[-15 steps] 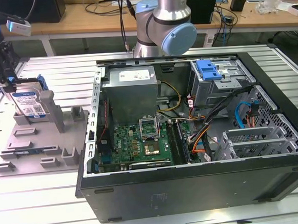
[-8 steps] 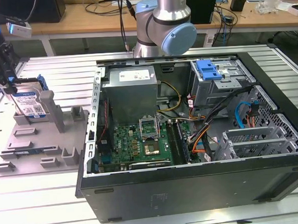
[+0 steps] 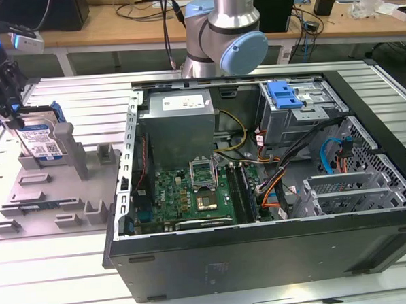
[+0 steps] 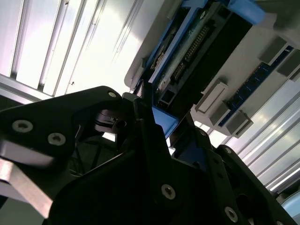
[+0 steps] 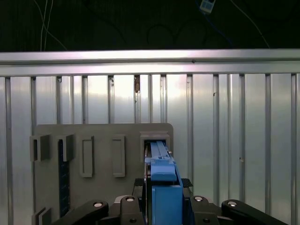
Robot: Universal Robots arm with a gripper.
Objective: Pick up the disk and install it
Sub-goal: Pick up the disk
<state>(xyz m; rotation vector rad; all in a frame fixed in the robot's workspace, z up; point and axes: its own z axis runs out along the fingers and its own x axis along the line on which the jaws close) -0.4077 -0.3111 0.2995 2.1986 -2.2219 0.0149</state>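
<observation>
The silver disk (image 3: 40, 139), blue-framed with a white-and-blue label, stands on edge in the grey fixture (image 3: 55, 194).

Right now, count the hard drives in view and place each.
1. The disk stands on edge in the grey fixture at the exterior view's left, the end effector at its top. Others may be hidden inside the computer case.

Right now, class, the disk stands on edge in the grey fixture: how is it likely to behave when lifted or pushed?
The disk is a metal slab, so probably stiff and heavy for its size. It stands on edge in the grey fixture, so a sideways push might tip or jam it. Its blue bracket looks like smooth plastic, perhaps slippery.
</observation>
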